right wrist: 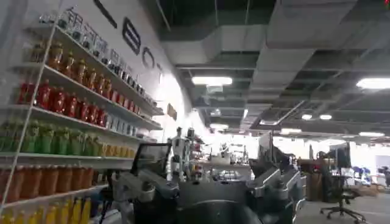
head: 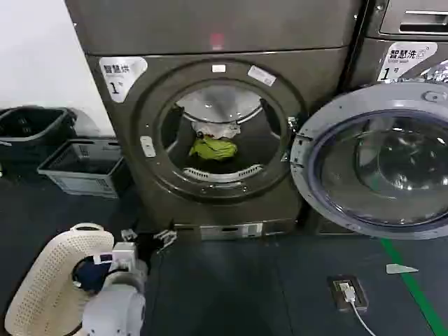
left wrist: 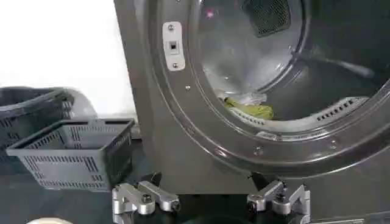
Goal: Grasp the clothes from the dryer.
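The dryer [head: 210, 63] stands in front of me, its round port uncovered and its glass door [head: 378, 168] swung out to the right. Inside the drum lie the clothes [head: 213, 148], a lime-green bundle with a white piece behind it; the left wrist view shows them too, the clothes [left wrist: 253, 109] resting low in the drum. My left gripper [head: 147, 238] hovers low in front of the dryer's base, below and left of the port. In its own view the left gripper [left wrist: 210, 192] is open and holds nothing. My right gripper [right wrist: 210, 182] is open, pointing away at a room with shelves.
A grey slatted basket [head: 87, 164] and a dark bin [head: 31, 129] sit on the floor left of the dryer. A white perforated basket [head: 49, 287] lies by my left arm. A second machine [head: 406, 49] stands right, with a floor socket [head: 348, 290] and green line [head: 413, 287].
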Tool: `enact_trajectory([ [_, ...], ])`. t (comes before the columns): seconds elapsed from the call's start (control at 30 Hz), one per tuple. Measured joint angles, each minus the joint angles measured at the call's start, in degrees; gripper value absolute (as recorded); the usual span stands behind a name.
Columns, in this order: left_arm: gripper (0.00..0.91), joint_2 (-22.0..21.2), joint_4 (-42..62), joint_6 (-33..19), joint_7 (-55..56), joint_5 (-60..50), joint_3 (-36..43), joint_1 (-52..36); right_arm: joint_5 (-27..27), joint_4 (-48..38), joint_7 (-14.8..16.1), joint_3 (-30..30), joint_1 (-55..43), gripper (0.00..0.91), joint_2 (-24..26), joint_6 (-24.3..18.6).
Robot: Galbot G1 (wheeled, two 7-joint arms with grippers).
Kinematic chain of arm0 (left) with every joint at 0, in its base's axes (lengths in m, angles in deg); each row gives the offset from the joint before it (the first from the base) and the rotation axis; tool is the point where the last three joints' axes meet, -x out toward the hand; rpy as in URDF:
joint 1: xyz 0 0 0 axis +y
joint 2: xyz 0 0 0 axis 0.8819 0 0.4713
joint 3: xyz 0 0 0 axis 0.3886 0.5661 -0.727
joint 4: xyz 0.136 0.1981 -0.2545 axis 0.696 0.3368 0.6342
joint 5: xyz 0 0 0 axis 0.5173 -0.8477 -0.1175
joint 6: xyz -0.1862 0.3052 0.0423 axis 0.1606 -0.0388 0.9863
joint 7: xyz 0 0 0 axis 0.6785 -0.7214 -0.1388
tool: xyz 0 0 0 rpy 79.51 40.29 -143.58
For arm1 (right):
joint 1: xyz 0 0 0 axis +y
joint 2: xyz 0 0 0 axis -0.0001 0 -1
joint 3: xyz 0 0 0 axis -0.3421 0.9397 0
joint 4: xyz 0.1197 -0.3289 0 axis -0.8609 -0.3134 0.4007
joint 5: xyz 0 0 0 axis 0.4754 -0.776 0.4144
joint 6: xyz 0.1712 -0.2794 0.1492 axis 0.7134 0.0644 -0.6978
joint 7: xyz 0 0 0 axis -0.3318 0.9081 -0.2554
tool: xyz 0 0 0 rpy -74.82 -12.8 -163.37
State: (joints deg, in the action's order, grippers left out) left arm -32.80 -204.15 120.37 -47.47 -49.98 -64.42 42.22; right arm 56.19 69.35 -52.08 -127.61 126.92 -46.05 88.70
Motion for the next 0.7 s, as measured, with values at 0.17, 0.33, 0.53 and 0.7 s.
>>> enact_trajectory([
  [0.17,0.907,0.1,-0.2,0.0,-0.1,0.0,0.0,0.3,0.1,-0.4,-0.9,0.4,0.0,0.907,-0.1,-1.6],
  [0.33,0.907,0.2,-0.2,0.0,-0.2,0.0,0.1,0.2,0.4,-0.5,-2.2,0.6,0.0,0.907,-0.1,-1.8],
  [0.53,0.907,0.4,-0.7,0.0,-0.2,-0.1,0.1,0.2,0.8,-0.7,-3.4,1.0,-0.1,0.907,0.0,-1.9],
  [0.7,0.907,0.4,-0.9,0.0,-0.5,-0.1,0.1,0.4,1.0,-0.7,-3.8,1.0,-0.1,0.907,0.0,-2.0],
])
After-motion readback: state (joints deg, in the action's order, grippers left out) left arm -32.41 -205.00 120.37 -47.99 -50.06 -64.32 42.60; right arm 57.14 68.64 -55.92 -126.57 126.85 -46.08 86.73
